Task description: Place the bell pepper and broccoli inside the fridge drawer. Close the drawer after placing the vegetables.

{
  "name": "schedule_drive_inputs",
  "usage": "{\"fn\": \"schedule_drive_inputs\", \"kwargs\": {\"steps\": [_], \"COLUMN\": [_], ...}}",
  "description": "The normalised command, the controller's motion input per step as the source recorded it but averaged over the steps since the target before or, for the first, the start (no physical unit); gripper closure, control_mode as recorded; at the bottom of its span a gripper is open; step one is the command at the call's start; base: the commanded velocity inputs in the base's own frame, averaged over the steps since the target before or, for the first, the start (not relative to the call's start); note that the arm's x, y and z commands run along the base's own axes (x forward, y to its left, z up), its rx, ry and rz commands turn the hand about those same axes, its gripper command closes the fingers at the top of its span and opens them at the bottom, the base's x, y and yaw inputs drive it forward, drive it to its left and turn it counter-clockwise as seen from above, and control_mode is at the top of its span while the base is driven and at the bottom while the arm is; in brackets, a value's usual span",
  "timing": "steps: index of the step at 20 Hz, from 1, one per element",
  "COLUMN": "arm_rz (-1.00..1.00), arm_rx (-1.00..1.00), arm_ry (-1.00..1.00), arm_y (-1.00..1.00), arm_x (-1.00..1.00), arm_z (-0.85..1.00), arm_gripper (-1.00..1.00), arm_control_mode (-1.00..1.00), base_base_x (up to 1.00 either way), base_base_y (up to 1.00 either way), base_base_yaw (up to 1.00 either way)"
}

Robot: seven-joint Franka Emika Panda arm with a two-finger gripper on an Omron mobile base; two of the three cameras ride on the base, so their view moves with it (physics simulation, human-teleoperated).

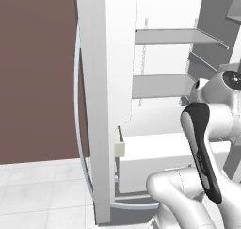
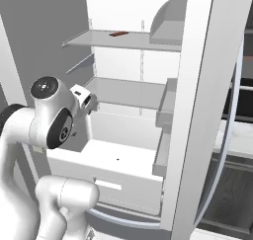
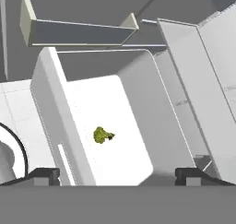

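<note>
A: What is seen, taken from left to right?

B: In the hand view, the drawer (image 3: 50, 108) is pulled out, its front wall with the handle slot lying at the left. The broccoli (image 3: 103, 135) rests on the drawer floor, nearer the front wall than the right wall (touching neither). The gripper (image 3: 118, 174) hangs above the drawer with its fingers spread wide, and nothing is held between them.

A: And the pepper?

B: It cannot be made out; whether it lies somewhere hidden cannot be told. In the left base view the fridge (image 1: 101, 105) is seen with its shelves, and the drawer front stands out low at its foot.

A: Which step is judged to be in hand?

B: The broccoli is judged to be already placed, since it lies inside the drawer and the fingers are empty. The pepper is not in the visible part of the drawer, so fetching it is probably the step now due (the closing comes last).

A: What is called for next?

B: The hand would have to be lifted clear of the drawer walls and the shelf (image 2: 128, 93) above, then taken to the pepper. The drawer should be left open until the pepper is set beside the broccoli; only then should the front be pushed in squarely.
</note>
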Motion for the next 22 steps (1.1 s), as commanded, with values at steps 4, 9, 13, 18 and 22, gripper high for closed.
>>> {"fn": "schedule_drive_inputs", "kwargs": {"steps": [4, 9, 13, 18, 22], "arm_rz": [-0.18, -0.12, 0.00, -0.03, 0.00], "arm_rx": [0.12, 0.05, 0.00, 0.00, 0.00], "arm_ry": [0.05, 0.01, 0.00, -0.12, -0.04], "arm_y": [0.15, 0.03, 0.03, 0.00, 0.01], "arm_x": [-1.00, -0.70, 0.00, -0.36, -0.19], "arm_z": [0.49, 0.11, 0.00, 0.00, 0.00], "arm_gripper": [-1.00, -1.00, -1.00, -1.00, -1.00], "arm_control_mode": [-1.00, -1.00, -1.00, -1.00, 1.00], "base_base_x": [0.00, 0.00, 0.00, 0.00, -0.73], "base_base_y": [0.00, 0.00, 0.00, 0.00, 0.26], "base_base_yaw": [0.00, 0.00, 0.00, 0.00, 0.00]}}
